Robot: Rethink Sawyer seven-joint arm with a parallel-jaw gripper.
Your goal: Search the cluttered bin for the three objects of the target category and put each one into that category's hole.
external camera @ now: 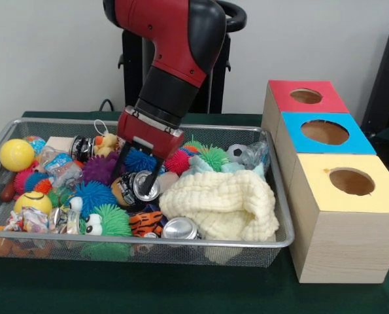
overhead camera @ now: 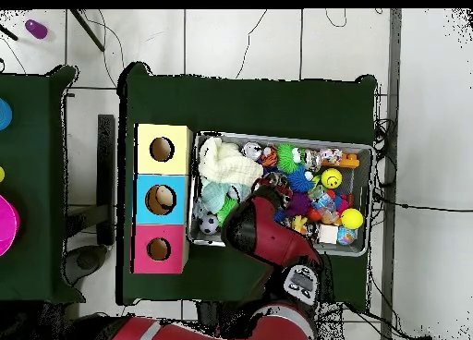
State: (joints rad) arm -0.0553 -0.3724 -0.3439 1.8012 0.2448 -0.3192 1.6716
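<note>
The silver wire mesh bin [external camera: 280, 196] is full of toys; it also shows in the overhead view [overhead camera: 362, 150]. My gripper [external camera: 134, 176] is open and reaches down into the bin's middle, its fingers [external camera: 152, 178] straddling a shiny round tin in front of a blue spiky ball [external camera: 140, 159]. It holds nothing. An orange-black striped tiger plush [external camera: 145, 224] lies at the bin's near edge. A yellow duck plush [external camera: 106, 142] sits by the far rim, left of the gripper. The red-surround hole [external camera: 306, 96] [overhead camera: 159, 249] is on the farthest wooden box. In the overhead view my arm hides the gripper.
A cream knitted cloth [external camera: 220, 203] fills the bin's right part. Spiky balls in purple [external camera: 100, 168], green [external camera: 109, 222] and pink [external camera: 177, 161], a yellow ball [external camera: 16, 155] and another tin [external camera: 180, 228] crowd the bin. Blue-surround [external camera: 325, 132] and yellow-surround [external camera: 351, 181] holes stand nearer.
</note>
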